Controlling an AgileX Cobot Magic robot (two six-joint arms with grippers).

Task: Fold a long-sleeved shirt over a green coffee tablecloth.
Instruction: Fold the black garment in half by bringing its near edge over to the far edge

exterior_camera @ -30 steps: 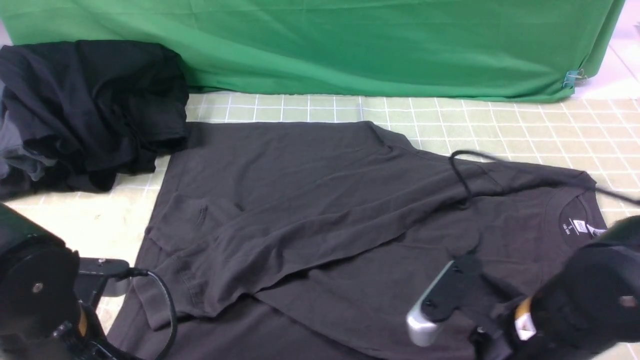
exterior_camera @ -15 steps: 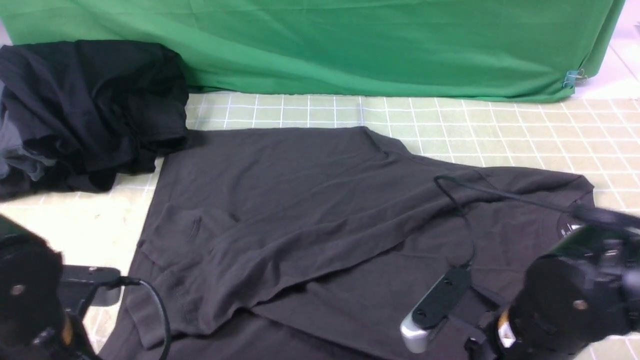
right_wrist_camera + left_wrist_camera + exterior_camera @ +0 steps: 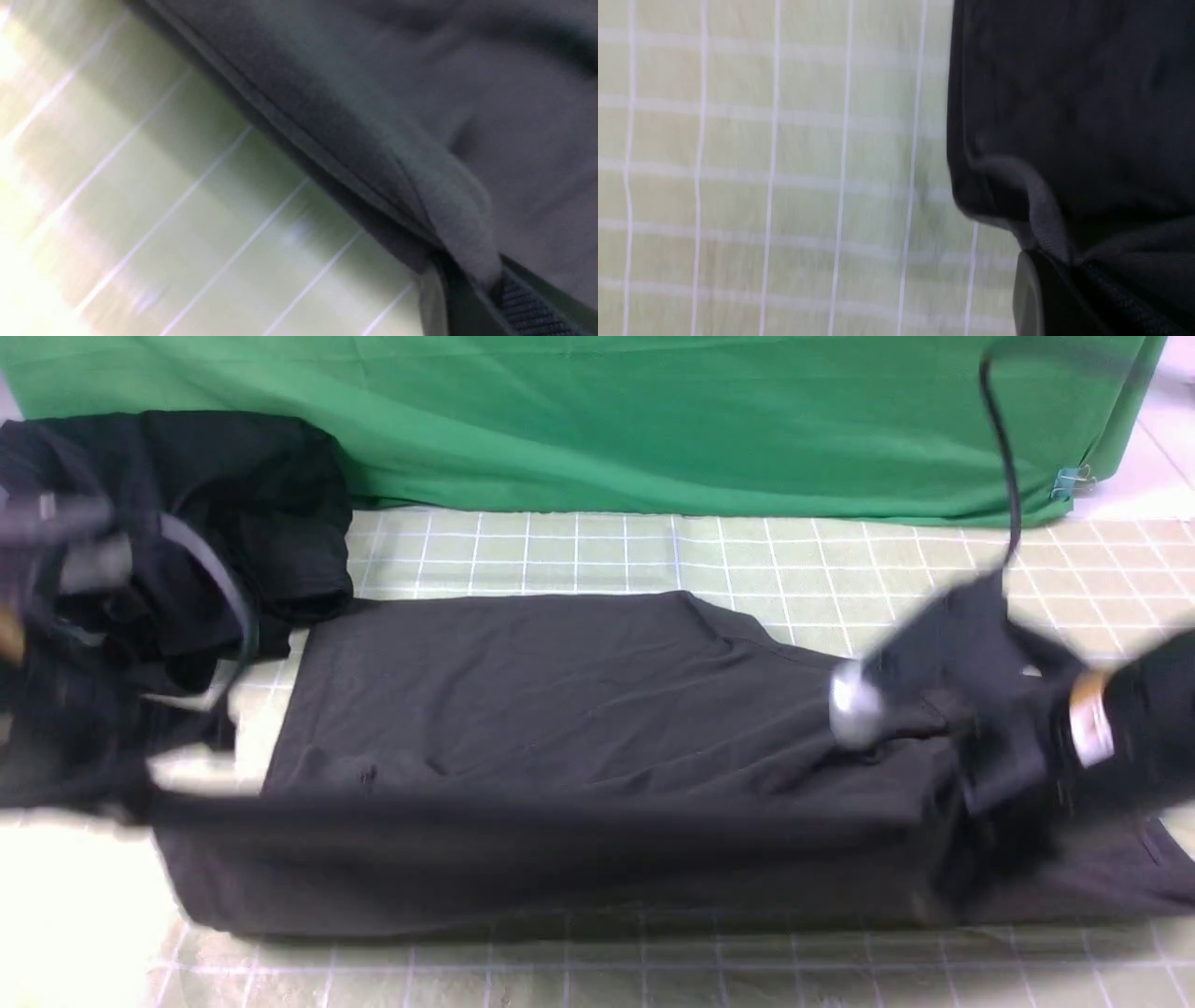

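long-sleeved shirt (image 3: 560, 709): on the tablecloth (image 3: 840, 569), across its middle
garment pile (image 3: 233, 523): on the tablecloth, just beside the shirt's far left corner
drape (image 3: 653, 420): behind everything, along the tablecloth's far edge
clip (image 3: 1064, 483): on the drape's lower right corner

Gridded green coffee tablecloth (image 3: 597, 551) under long-sleeved shirt (image 3: 560, 709) and dark garment pile (image 3: 280, 523).
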